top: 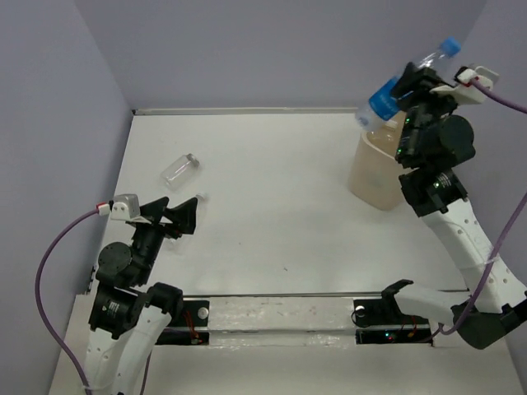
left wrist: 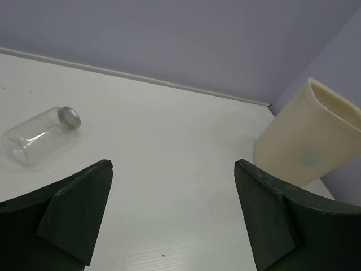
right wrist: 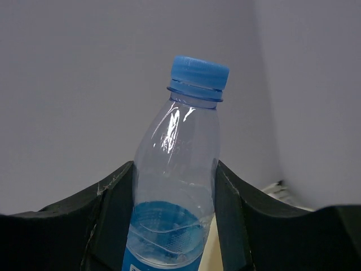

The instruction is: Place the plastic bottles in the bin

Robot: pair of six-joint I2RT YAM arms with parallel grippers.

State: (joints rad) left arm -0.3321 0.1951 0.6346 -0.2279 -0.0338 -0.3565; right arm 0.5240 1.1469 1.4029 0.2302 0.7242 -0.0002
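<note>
Over on the left side of the table (top: 272,197), the left claw (top: 173,216) is held well up with its jaws spread wide and nothing between them. Just ahead of it, a touch to its left in the wrist view, lies a short clear bottle (top: 179,169). It is on its side and has no label, and its pale cap points toward the back right. It looks empty, so I'd reckon it very light and liable to roll or skid if nudged. The smooth round wall will be slippery. The best hold is probably across the middle of the body, jaws square to its length, squeezing gently since thin plastic gives.

Across at the far right stands the bin (top: 372,177), cream, upright, mouth open. Above it the right claw (top: 418,82) is clamped on the blue-label bottle (right wrist: 179,164), which is tilted with its blue cap up and away. From the wrist view the claw presses the clear body below the shoulder, just above the label. This one seems empty too, light and a bit springy, and the grip looks snug. It appears to overhang the bin's rim, though I can't say for sure that it sits squarely over the mouth.
</note>
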